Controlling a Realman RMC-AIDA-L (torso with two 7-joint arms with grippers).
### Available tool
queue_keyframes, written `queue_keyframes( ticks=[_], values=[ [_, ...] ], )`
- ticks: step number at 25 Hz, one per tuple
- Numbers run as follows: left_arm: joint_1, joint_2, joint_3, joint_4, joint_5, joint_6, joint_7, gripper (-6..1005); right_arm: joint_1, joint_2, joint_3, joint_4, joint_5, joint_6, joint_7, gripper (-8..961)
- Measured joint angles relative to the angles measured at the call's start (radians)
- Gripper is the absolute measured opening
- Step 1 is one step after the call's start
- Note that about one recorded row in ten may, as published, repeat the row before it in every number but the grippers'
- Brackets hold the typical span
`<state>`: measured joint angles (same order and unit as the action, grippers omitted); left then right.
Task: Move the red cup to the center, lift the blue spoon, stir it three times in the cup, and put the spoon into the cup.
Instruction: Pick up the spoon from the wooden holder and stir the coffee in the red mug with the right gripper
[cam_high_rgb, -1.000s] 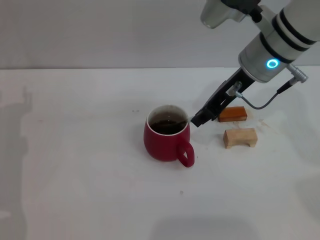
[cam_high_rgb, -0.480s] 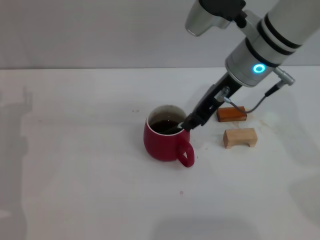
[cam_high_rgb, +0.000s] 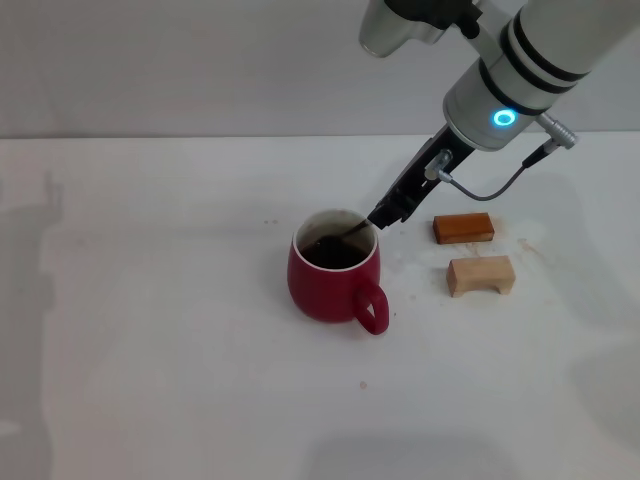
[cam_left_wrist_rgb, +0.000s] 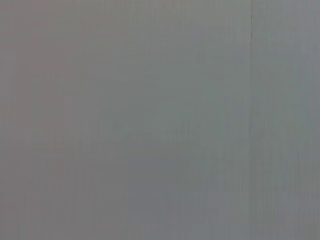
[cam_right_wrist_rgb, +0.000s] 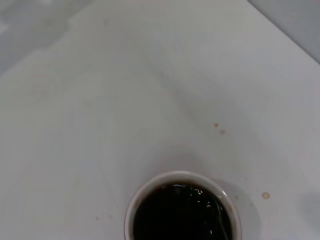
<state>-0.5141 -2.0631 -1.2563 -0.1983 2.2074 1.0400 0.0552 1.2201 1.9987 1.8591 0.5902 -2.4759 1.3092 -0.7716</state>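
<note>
The red cup (cam_high_rgb: 330, 285) stands on the white table near the middle, handle toward me, with dark liquid inside. My right gripper (cam_high_rgb: 384, 216) hangs just above the cup's far right rim. It is shut on the blue spoon (cam_high_rgb: 352, 233), whose grey neck slants down into the liquid; its light-blue handle is hidden between the fingers. The right wrist view looks down on the cup's pale rim (cam_right_wrist_rgb: 150, 186) and the dark liquid (cam_right_wrist_rgb: 177, 217). My left gripper is out of view; its wrist view shows only a plain grey surface.
An orange-brown block (cam_high_rgb: 463, 228) and a pale wooden block (cam_high_rgb: 481, 275) lie on the table right of the cup, close under my right arm. The white table (cam_high_rgb: 150, 300) stretches left and toward me.
My right gripper has swung from beside the cup's right side to the left and farther back, above the far right rim, carrying the spoon's end through the liquid.
</note>
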Motion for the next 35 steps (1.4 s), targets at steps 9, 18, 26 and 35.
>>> queue_keyframes(
  ticks=[9, 18, 26, 35],
  values=[
    [0.000, 0.002, 0.000, -0.003, 0.000, 0.000, 0.000, 662, 0.012, -0.005, 0.006, 0.017, 0.000, 0.077, -0.005, 135],
    [-0.001, 0.001, 0.000, -0.007, 0.000, 0.001, 0.000, 662, 0.029, 0.014, 0.005, 0.024, 0.029, 0.094, -0.009, 134],
    [-0.001, -0.001, 0.000, -0.007, 0.000, 0.002, 0.000, 662, 0.036, 0.026, 0.007, 0.025, 0.032, 0.032, -0.006, 135],
    [0.001, -0.002, 0.000, -0.007, 0.000, 0.003, 0.000, 662, 0.026, 0.010, 0.007, 0.025, -0.001, 0.011, 0.012, 133]
  ],
)
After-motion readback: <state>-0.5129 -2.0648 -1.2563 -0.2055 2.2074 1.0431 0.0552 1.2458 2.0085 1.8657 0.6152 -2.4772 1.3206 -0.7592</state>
